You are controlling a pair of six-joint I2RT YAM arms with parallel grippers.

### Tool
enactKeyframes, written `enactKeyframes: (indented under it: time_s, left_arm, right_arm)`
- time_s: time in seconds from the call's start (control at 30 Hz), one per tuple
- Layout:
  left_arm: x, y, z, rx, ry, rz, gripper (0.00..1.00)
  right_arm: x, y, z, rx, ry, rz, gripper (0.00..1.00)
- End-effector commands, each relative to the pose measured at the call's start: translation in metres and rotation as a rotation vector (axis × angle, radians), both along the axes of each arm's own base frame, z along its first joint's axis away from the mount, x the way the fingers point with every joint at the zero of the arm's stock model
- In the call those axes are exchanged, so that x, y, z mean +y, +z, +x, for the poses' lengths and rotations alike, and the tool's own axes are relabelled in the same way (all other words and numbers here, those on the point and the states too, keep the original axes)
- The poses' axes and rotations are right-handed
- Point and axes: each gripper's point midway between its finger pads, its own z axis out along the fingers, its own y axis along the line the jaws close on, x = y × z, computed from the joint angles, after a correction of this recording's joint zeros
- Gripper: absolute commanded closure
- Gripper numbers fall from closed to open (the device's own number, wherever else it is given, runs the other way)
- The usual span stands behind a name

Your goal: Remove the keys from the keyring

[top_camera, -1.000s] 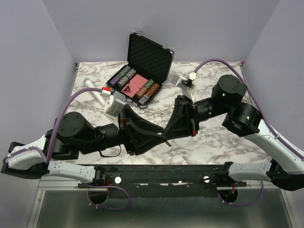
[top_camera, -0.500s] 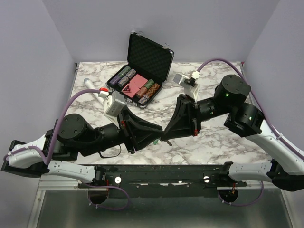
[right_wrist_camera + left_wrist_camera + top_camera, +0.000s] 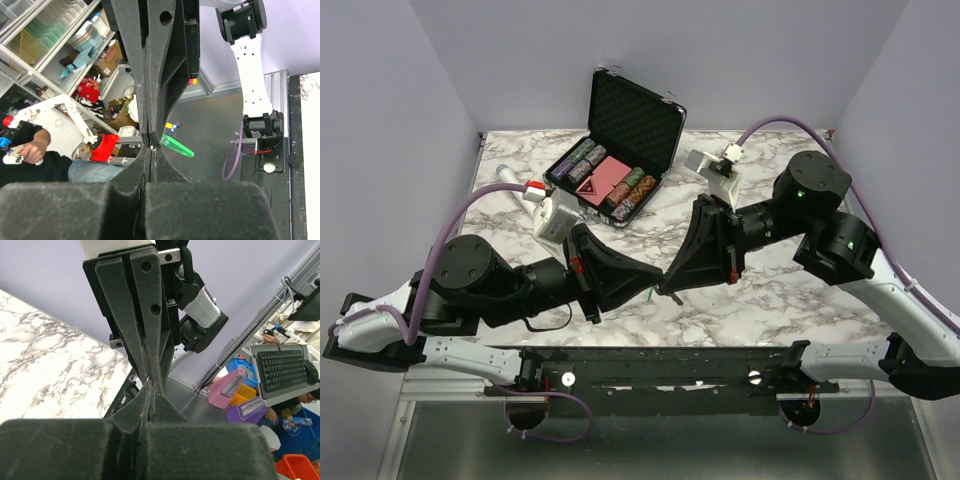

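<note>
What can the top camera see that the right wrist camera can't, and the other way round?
Only the top view shows the open chip case and the white microphone. Only the right wrist view shows cluttered shelves and a person's hand in the room behind. Both show the left gripper and right gripper shut, meeting tip to tip, with the small green key poking out there.

A robotics lab: stocked shelves (image 3: 60, 35), a keyboard (image 3: 281, 371), plastic bins (image 3: 245, 412).
</note>
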Motion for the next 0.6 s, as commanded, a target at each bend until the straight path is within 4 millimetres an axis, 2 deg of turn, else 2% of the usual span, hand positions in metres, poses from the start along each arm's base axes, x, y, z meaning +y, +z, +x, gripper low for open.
enactKeyframes:
  time_s: [0.0, 0.27, 0.43, 0.57]
  left_arm:
    - [-0.004, -0.009, -0.015, -0.017, -0.082, 0.054, 1.00]
    - [-0.016, -0.025, -0.037, -0.027, -0.210, 0.164, 1.00]
    - [-0.021, -0.037, -0.041, -0.019, -0.229, 0.197, 1.00]
    - [-0.017, -0.035, -0.043, -0.017, -0.243, 0.179, 1.00]
  right_arm:
    - [-0.004, 0.014, -0.004, -0.047, 0.023, 0.013, 0.99]
    - [0.000, 0.015, -0.004, -0.050, 0.052, -0.013, 0.99]
    - [0.000, 0.016, -0.003, -0.050, 0.051, -0.014, 0.99]
    - [0.001, 0.015, -0.002, -0.047, 0.048, -0.024, 0.99]
